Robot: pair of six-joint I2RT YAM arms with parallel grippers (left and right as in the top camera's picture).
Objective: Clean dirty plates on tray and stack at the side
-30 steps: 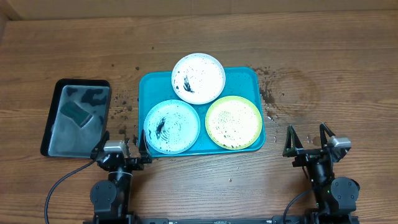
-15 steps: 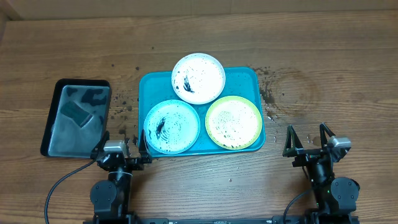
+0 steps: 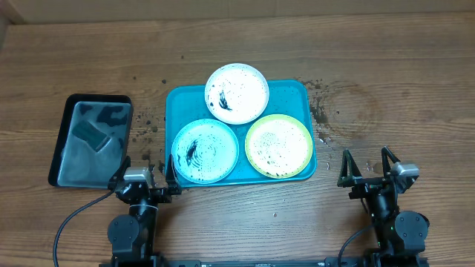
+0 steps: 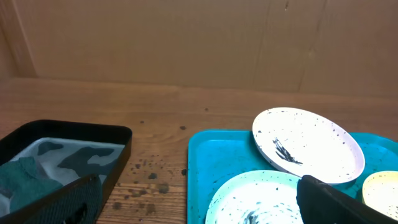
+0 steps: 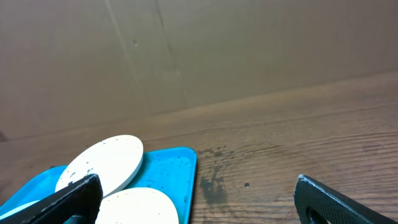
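The teal tray (image 3: pixel 289 93) lies mid-table. On it sit a white plate (image 3: pixel 237 93) at the back, overhanging the rim, a light blue plate (image 3: pixel 205 150) front left and a yellow-green plate (image 3: pixel 278 145) front right, all with dark specks. My left gripper (image 3: pixel 145 176) is open and empty just in front of the tray's left corner. My right gripper (image 3: pixel 366 169) is open and empty to the right of the tray. The left wrist view shows the white plate (image 4: pixel 308 144), blue plate (image 4: pixel 261 199) and tray (image 4: pixel 214 155). The right wrist view shows the white plate (image 5: pixel 102 162), yellow-green plate (image 5: pixel 140 208) and tray (image 5: pixel 171 168).
A black tray (image 3: pixel 90 139) holding water and a dark green sponge (image 3: pixel 88 135) stands at the left; it also shows in the left wrist view (image 4: pixel 68 152). Dark crumbs and stains (image 3: pixel 321 111) lie on the wood right of the teal tray and between the trays (image 3: pixel 146 122).
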